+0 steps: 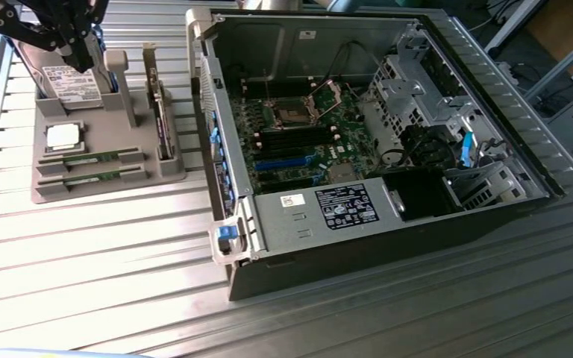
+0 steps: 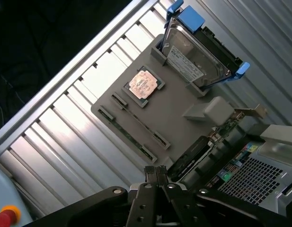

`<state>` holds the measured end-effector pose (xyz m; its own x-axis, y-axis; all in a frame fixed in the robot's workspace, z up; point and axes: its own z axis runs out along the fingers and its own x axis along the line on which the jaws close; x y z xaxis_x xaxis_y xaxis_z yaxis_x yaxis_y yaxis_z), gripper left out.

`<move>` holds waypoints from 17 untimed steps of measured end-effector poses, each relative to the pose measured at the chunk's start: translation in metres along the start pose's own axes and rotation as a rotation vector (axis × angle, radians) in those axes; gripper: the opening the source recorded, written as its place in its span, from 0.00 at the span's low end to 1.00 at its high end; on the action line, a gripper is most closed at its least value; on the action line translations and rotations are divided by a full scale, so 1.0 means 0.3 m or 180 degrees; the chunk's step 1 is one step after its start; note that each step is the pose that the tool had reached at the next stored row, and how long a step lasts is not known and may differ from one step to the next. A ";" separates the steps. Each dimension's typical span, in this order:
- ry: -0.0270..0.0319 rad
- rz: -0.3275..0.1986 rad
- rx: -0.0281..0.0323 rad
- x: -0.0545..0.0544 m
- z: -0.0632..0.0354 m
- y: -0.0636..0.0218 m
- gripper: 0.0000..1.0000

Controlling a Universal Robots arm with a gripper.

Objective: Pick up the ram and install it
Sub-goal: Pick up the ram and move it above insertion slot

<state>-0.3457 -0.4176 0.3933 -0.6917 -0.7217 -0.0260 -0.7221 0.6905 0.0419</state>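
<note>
Two ram sticks lie flat in slots at the front of a grey holder block: the ram nearer the block's middle and a second ram stick at its front edge. In the wrist view the ram and the second stick run side by side across the block. My gripper hangs above the back of the block, over the hard drive, well clear of both sticks. Its fingers are pressed together with nothing between them.
On the block also sit a hard drive, a processor chip and an upright card. The open computer case lies to the exterior view's right, its motherboard with black memory slots exposed. A slatted metal table is underneath.
</note>
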 end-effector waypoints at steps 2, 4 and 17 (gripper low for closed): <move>0.0003 -0.0061 -0.0002 0.000 0.000 0.000 0.10; 0.0004 -0.0104 -0.0003 0.000 0.000 0.000 0.10; 0.0016 -0.0391 -0.0010 0.000 0.000 0.000 0.10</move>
<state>-0.3457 -0.4176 0.3933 -0.5979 -0.8012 -0.0260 -0.8014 0.5967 0.0419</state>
